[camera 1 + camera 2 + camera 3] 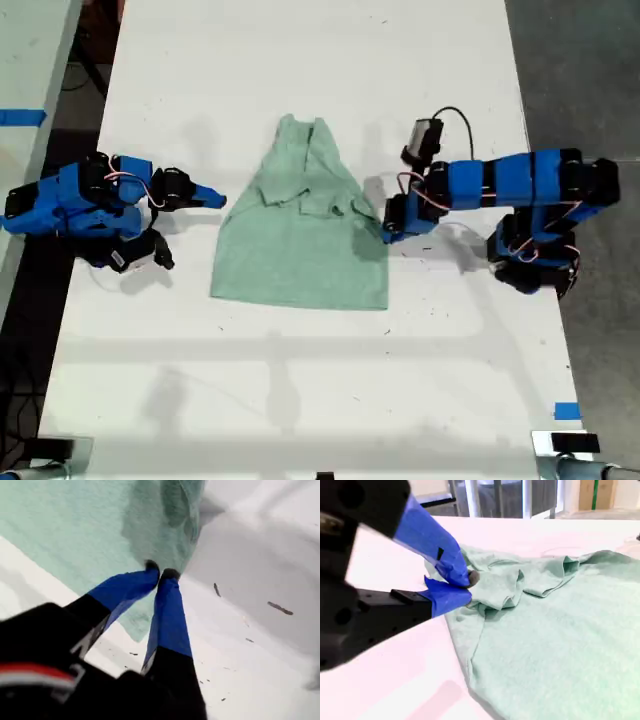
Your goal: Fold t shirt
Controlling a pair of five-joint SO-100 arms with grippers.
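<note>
While the small pale mint-green wrinkled fabric t shirt [300, 260] lies flat mid-way across the long white table [300, 400], hem toward the camera and neck away, both sleeves look already turned in over the chest, so I judge the fold partly done. My first gripper [384, 232], the blue-fingered one at the exterior view's right, sits over the shirt's side edge with its tips pressed together. It seems not to be pinching that edge yet, since the cloth lies flat beneath the tips, probably about to take hold for carrying this side over. My second gripper [218, 200], at the exterior view's left, rests low just beside the opposite edge near the folded sleeve, jaws closed on nothing I can see, likely parked to keep clear of the fold. Risk: a thin pinch may slip, and dragging could undo the sleeves
</note>
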